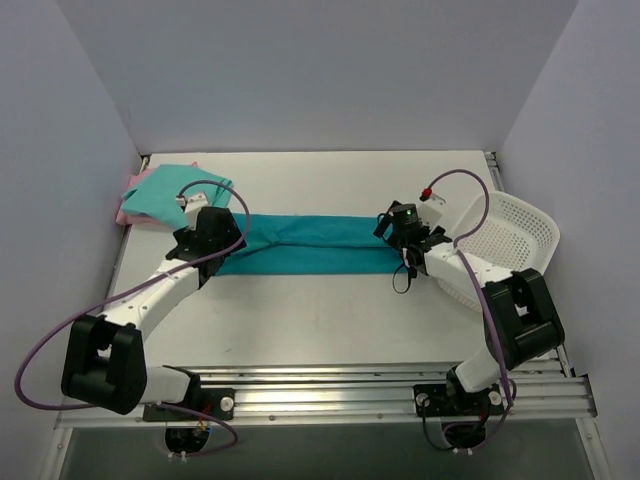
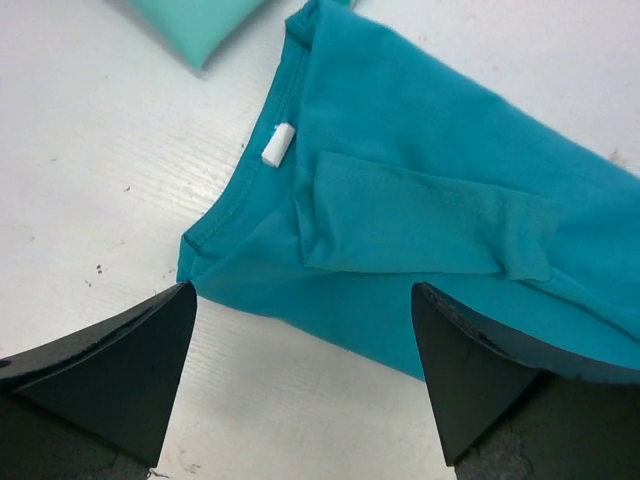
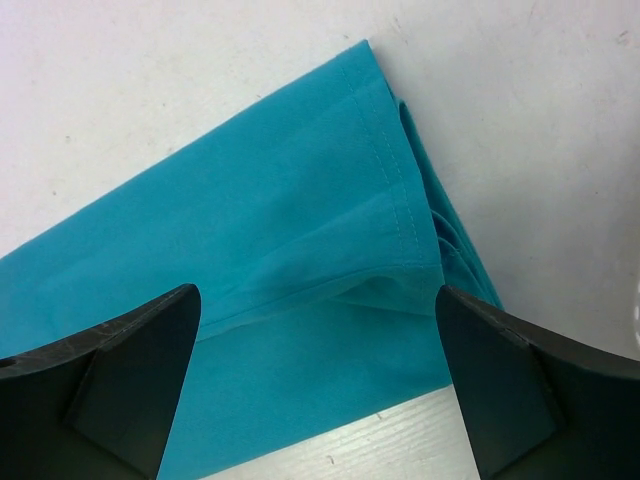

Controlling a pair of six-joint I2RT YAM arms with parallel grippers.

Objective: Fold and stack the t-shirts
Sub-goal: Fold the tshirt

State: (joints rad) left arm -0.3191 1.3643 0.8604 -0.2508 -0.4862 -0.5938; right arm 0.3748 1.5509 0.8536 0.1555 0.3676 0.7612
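Observation:
The deep teal t-shirt lies folded into a long narrow strip across the middle of the table. My left gripper is open and empty above its collar end; the collar with a white tag shows in the left wrist view. My right gripper is open and empty above its hem end. The mint green t-shirt lies folded at the far left on top of the pale pink t-shirt, whose edge peeks out. A mint corner shows in the left wrist view.
A white perforated basket lies tipped at the table's right edge, beside my right arm. Grey walls close in the table on the left, back and right. A metal rail runs along the near edge.

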